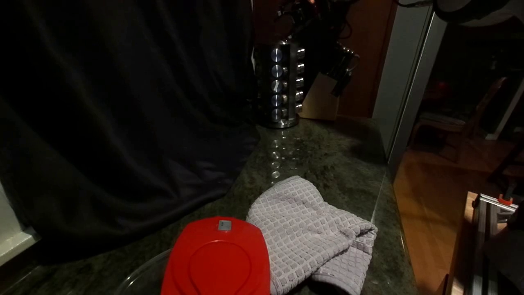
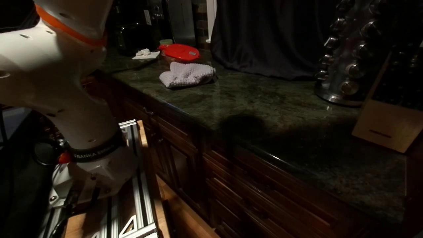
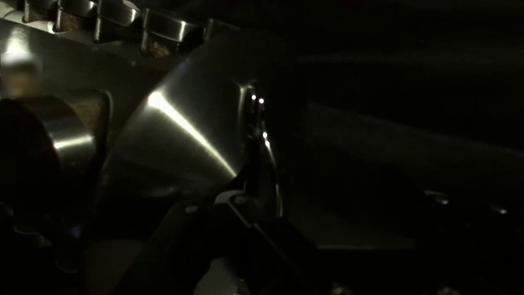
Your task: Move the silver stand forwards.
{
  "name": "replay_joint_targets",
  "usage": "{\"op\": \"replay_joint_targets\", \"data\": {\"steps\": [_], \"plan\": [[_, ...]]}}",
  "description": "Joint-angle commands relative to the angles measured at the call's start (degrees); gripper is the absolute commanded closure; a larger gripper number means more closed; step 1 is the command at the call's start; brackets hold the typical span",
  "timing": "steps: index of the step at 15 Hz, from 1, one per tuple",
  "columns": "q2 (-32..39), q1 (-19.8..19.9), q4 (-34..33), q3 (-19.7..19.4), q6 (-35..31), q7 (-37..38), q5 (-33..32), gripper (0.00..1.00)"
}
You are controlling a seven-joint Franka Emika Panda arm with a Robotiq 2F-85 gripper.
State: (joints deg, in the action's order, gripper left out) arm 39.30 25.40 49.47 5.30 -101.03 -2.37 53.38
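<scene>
And the silver stand (image 1: 291, 82) towers upright, just beneath the tool (image 1: 290, 28); parted or clamped, too dark to call!

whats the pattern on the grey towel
The grey towel has a waffle-like grid, clearest in an exterior view.
</scene>
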Motion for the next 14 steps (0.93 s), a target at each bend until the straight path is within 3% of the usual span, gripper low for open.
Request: {"op": "replay_joint_targets", "data": {"steps": [1, 2, 8, 14], "plan": [[0.91, 1.11, -0.21, 1.52, 0.21, -3.21, 2.49, 0.51], [0.96, 1.14, -0.11, 1.62, 0.25, -3.76, 2.82, 0.54], [1.84, 2.13, 0.46, 1.85, 0.37, -6.67, 3.70, 0.98], [1.94, 2.56, 0.70, 2.10, 0.47, -6.48, 4.35, 0.97]]}}
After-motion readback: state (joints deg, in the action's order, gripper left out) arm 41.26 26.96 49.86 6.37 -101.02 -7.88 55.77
